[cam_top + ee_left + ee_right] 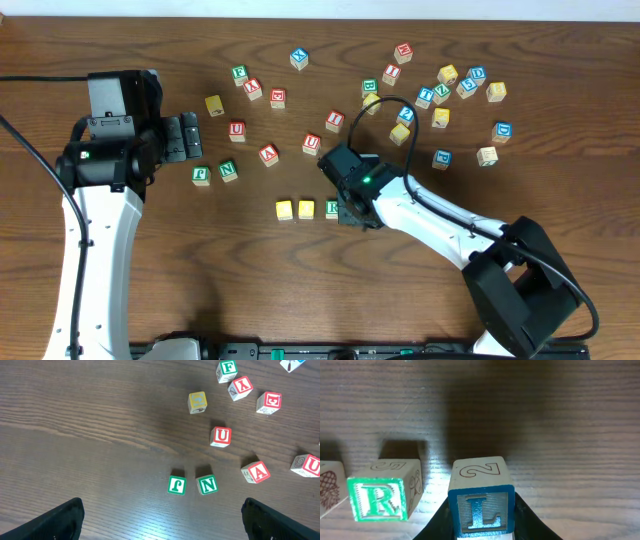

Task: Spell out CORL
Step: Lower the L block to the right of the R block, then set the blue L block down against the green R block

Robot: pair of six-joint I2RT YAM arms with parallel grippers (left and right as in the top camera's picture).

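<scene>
The right pincer (480, 527) grips the L cube (481, 500), likely light, stiff and slick, by opposite side faces, while the left pincer (162, 522) stands wide

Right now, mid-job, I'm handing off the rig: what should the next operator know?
Left tool: open, empty, away from the row.
Right tool: shut on the L cube, beside the R cube, small gap between.
Done: yellow cubes and R lined up.
Left: seat L at the row's end, release, withdraw; whether L already touches the table is unclear.
</scene>
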